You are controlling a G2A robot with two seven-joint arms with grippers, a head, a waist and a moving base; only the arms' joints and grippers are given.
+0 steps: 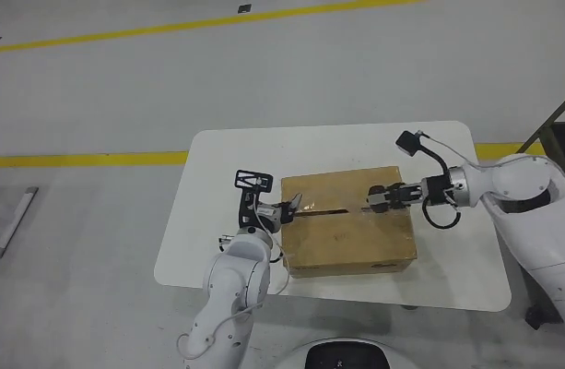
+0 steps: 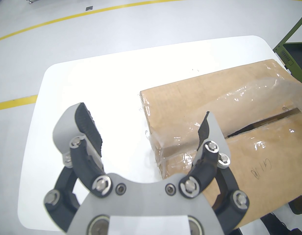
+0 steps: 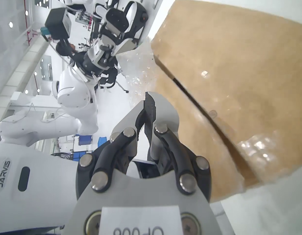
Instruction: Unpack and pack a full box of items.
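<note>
A taped brown cardboard box [image 1: 351, 231] lies in the middle of the white table [image 1: 227, 184], its top seam slit open. My left gripper [image 1: 288, 208] hovers open at the box's left end; in the left wrist view the gripper [image 2: 146, 128] has one finger [image 2: 206, 130] over the box [image 2: 251, 147] corner and the other over bare table [image 2: 92, 79]. My right gripper [image 1: 379, 198] sits above the right part of the seam. In its own view the right gripper [image 3: 148, 100] is shut, pinching a lifted strip of clear tape [image 3: 137, 74] that trails off the box [image 3: 226, 86].
A green frame [image 1: 559, 129] stands just off the table's right side, also visible as the green frame [image 2: 293, 50] beyond the box. A grey bar [image 1: 15, 221] lies on the floor far left. Bare table surface runs left of and behind the box.
</note>
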